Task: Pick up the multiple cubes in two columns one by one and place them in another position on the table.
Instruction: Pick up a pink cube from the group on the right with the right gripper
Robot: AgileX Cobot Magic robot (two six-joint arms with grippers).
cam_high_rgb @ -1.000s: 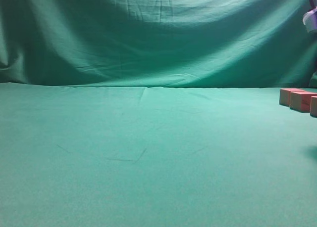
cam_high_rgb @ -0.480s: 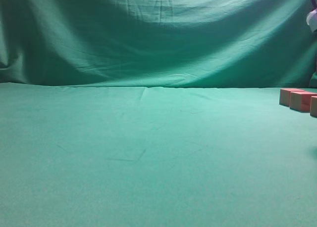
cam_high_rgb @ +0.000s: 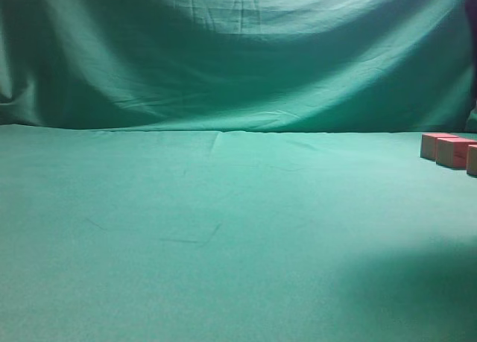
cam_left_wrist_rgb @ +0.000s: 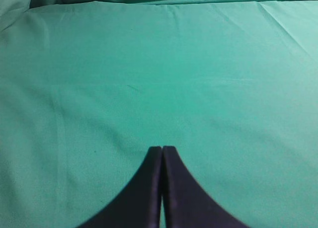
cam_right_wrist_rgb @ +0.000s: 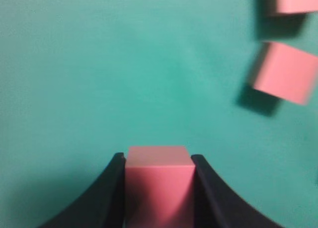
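Table (cam_high_rgb: 186,230) open left and centre; cubes (cam_high_rgb: 447,150) crowd right edge.

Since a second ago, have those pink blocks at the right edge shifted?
No. In the exterior view the cubes sit at the same spot beside the table's back edge; only a shadow has spread below them.

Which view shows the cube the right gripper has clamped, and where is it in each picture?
Exterior view: not in it; only three cubes at the right edge.
Left wrist view: not in it; only the shut left gripper.
Right wrist view: held cube bottom centre, in the right gripper.
Shared landmark: the table.
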